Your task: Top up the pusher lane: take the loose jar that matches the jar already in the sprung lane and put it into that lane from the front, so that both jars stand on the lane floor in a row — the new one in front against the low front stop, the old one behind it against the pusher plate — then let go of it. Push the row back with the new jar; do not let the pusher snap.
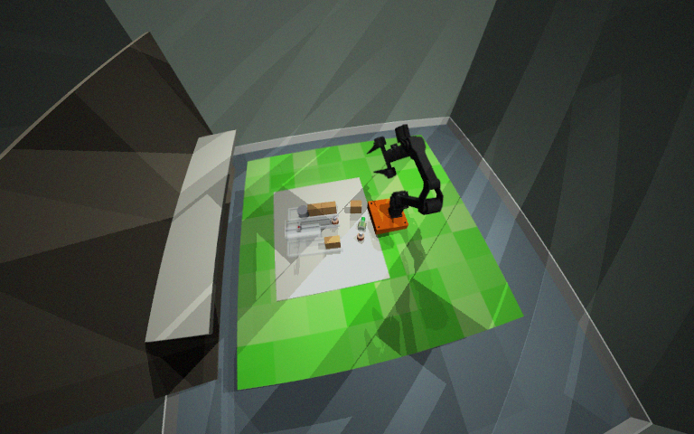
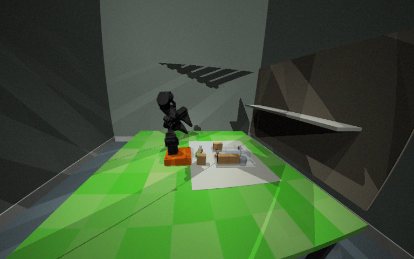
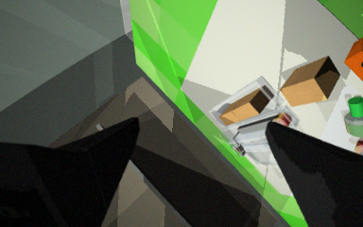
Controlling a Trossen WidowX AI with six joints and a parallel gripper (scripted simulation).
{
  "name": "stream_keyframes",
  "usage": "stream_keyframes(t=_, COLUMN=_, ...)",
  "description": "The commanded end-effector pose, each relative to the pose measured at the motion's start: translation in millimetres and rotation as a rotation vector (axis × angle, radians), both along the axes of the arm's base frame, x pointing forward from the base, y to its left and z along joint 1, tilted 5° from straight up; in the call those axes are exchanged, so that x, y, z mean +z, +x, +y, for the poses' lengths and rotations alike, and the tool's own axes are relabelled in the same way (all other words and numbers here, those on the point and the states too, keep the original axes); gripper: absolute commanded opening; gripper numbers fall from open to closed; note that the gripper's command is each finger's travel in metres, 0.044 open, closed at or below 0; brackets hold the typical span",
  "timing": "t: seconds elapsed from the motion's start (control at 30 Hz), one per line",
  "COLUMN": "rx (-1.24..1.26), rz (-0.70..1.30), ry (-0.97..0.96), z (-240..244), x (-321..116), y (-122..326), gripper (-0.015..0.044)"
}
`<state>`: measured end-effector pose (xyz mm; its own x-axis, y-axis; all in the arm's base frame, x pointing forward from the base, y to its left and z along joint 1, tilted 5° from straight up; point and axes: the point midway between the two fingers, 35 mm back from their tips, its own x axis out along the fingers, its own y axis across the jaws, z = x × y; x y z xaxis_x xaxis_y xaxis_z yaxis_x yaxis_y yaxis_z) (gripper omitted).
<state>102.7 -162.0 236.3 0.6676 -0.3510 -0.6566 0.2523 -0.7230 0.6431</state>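
Note:
My gripper [image 1: 371, 162] [image 2: 189, 129] [image 3: 202, 125] is open and empty, raised high beside the mat and far from the jars. A jar [image 1: 334, 220] [image 3: 284, 118] with brown-red and white colouring stands at the front end of the clear middle lane. A loose jar [image 1: 361, 235] with similar brown and white colouring stands on the mat in front of the lanes. It is cut off by the right edge of the wrist view. A loose green-capped jar [image 1: 361, 222] [image 3: 355, 118] stands close beside it. The pusher plate is too small to make out.
A loose tan box [image 1: 356, 206] [image 2: 201, 158] [image 3: 309, 82] stands near the orange base [image 1: 380, 225] [image 2: 178, 160]. Tan boxes [image 1: 322, 208] [image 2: 227, 158] and a grey cylinder [image 1: 302, 210] [image 2: 242, 160] fill one side lane. Another box [image 1: 332, 241] [image 2: 217, 145] is in the other side lane. A wall shelf [image 1: 199, 204] [image 2: 305, 117] lies beyond.

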Motion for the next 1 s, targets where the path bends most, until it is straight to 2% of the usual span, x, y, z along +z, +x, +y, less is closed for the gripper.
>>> stream_keyframes(t=0.0, rx=0.114, rz=0.054, ry=0.1, z=7.3, x=-15.8, y=24.7, gripper=0.044)
stream_keyframes(t=0.43, rx=0.5, rz=0.345, ry=0.268, z=70.1, x=-68.6, y=97.6, gripper=0.044)
stream_keyframes(t=0.7, rx=0.716, rz=0.569, ry=0.252, z=130.2, x=-100.7, y=123.7, gripper=0.044)
stream_keyframes(t=0.97, rx=0.877, rz=0.793, ry=0.156, z=197.2, x=-131.9, y=128.5, gripper=0.044)
